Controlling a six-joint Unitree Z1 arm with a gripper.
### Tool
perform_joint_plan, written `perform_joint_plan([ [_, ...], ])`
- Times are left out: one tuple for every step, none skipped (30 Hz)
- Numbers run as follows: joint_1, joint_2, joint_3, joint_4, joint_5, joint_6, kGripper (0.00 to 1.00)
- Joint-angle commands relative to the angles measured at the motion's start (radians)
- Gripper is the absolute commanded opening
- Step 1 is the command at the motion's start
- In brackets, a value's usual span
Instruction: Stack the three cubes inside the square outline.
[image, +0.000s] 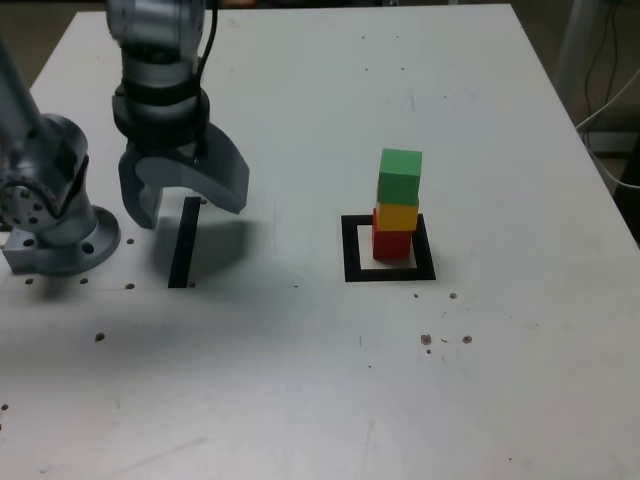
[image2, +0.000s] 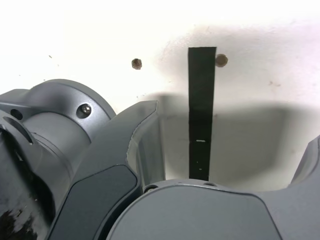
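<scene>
In the exterior view the three cubes stand as one tower inside the square outline (image: 349, 250): red cube (image: 392, 243) at the bottom, yellow cube (image: 397, 215) on it, green cube (image: 400, 176) on top, turned slightly. My gripper (image: 185, 205) hangs well to the exterior view's left of the tower, open and empty, just above a thin black strip (image: 183, 245). The wrist view shows the wide-spread fingers (image2: 145, 140) over that black strip (image2: 201, 100); the cubes and outline are out of that view.
The arm's grey base (image: 55, 215) sits at the exterior view's left edge, close to the gripper. Small dark screw holes (image: 427, 340) dot the white table (image: 300, 380). Cables hang beyond the table's far right edge.
</scene>
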Motion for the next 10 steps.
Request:
perform_joint_plan([
  [-0.002,0.008,0.005,-0.006,-0.007,-0.004,1.00],
  [-0.002,0.010,0.005,-0.006,-0.009,-0.005,1.00],
  [-0.002,0.012,0.005,-0.005,-0.012,-0.004,1.00],
  [-0.003,0.013,0.003,-0.002,-0.014,-0.004,1.00],
  [-0.004,0.015,0.000,0.002,-0.017,-0.003,1.00],
  [-0.006,0.016,-0.003,0.006,-0.020,-0.001,1.00],
  [-0.007,0.017,-0.006,0.009,-0.023,0.000,1.00],
  [-0.008,0.018,-0.009,0.013,-0.025,0.003,1.00],
  [-0.010,0.019,-0.011,0.017,-0.028,0.005,1.00],
  [-0.011,0.019,-0.012,0.019,-0.029,0.007,1.00],
])
